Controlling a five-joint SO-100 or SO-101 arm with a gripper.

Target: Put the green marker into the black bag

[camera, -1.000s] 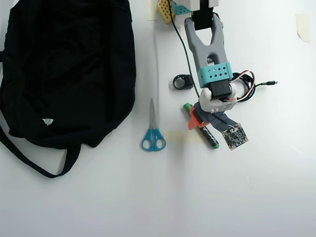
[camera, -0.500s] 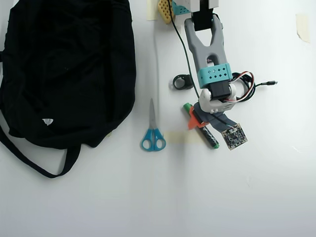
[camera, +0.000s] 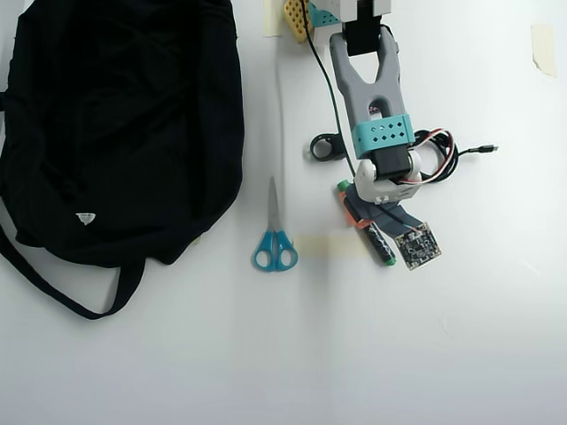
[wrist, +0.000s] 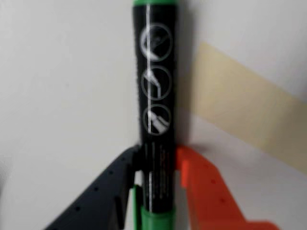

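The green marker (wrist: pixel 156 91) has a black barrel with white print and green ends. In the wrist view it stands upright between my black finger (wrist: pixel 120 172) and my orange finger (wrist: pixel 196 172), which touch its two sides. My gripper (wrist: pixel 156 155) is shut on its lower barrel. In the overhead view the marker (camera: pixel 379 243) lies slanted under my gripper (camera: pixel 359 211), right of centre. I cannot tell whether it is off the table. The black bag (camera: pixel 115 124) fills the upper left, far from the gripper, with its strap (camera: pixel 62 292) and small white tag (camera: pixel 85 217).
Blue-handled scissors (camera: pixel 275 243) lie between bag and gripper. A strip of beige tape (camera: pixel 323 246) is stuck to the white table beside the marker, and also shows in the wrist view (wrist: pixel 249 110). A coiled black cable (camera: pixel 326 146) lies next to the arm.
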